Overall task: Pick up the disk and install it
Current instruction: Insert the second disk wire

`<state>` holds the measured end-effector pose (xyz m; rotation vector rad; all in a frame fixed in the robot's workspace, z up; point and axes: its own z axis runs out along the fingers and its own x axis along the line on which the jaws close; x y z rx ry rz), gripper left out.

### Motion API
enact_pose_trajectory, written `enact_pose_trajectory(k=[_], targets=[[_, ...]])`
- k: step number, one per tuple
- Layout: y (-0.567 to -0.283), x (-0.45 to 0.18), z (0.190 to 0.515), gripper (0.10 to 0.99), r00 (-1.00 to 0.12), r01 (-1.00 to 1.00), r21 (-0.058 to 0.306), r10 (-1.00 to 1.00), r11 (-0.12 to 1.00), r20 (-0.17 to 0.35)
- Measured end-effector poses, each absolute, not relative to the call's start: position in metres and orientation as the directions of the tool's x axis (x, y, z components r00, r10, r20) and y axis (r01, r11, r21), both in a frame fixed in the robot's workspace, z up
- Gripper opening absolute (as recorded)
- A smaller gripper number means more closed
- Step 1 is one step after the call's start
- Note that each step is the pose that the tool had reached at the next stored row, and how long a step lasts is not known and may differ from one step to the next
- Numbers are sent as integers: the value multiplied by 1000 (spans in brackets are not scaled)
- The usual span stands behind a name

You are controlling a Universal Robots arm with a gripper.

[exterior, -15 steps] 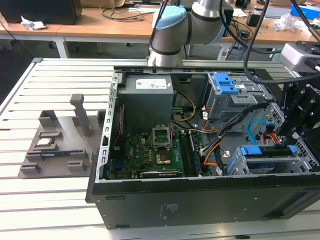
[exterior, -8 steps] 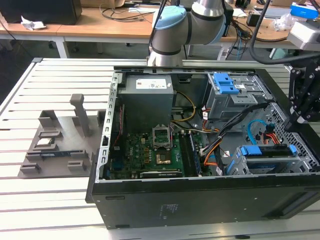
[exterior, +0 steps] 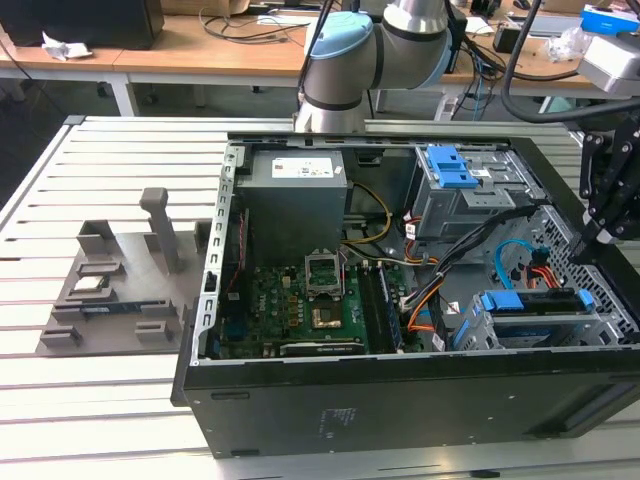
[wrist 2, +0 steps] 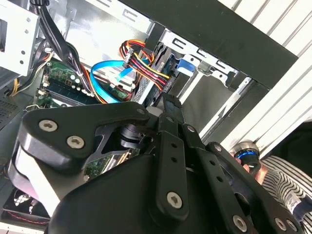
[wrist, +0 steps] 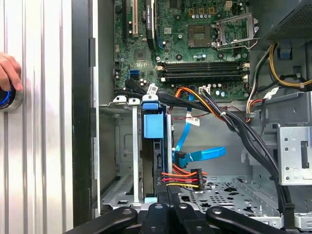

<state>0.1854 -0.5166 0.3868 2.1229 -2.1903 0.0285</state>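
One open computer case point(exterior: 400, 400) lies on the slatted table point(exterior: 100, 400). Inside it: one motherboard point(wrist: 195, 44), one grey power supply point(exterior: 295, 200), and one disk point(wrist: 155, 126) in its blue bracket, standing in the drive cage. Two blue plastic pieces show in the exterior view (the ridged latch point(exterior: 450, 165) and the disk's bracket). One flat blue cable point(wrist: 202, 143). One grey fixture point(exterior: 120, 280) beside the case. One robot arm point(exterior: 370, 50); one hand point(wrist: 7, 70).

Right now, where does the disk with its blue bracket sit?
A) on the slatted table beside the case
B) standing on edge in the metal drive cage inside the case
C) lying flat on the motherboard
B: in the first wrist view the disk stands on edge inside the metal drive cage of the open case.
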Motion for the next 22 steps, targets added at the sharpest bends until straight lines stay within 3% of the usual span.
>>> enact_pose_trajectory(k=[1, 2, 3, 4, 19, 20, 21, 22], targets=[[-517, 185, 387, 114, -29, -998, 50, -996, 33, 78], [-517, 185, 387, 235, -29, -998, 50, -996, 33, 78], [-517, 185, 387, 235, -29, -998, 50, -996, 33, 78], [-517, 185, 387, 302, -29, -998, 50, -996, 33, 78], [-506, 153, 370, 302, -25, -998, 50, -997, 29, 78], [-506, 153, 370, 224, -25, -998, 50, -997, 29, 78], [-506, 153, 370, 224, -25, -998, 50, -997, 29, 78], [-506, 153, 370, 161, -25, -998, 50, -997, 29, 78]])
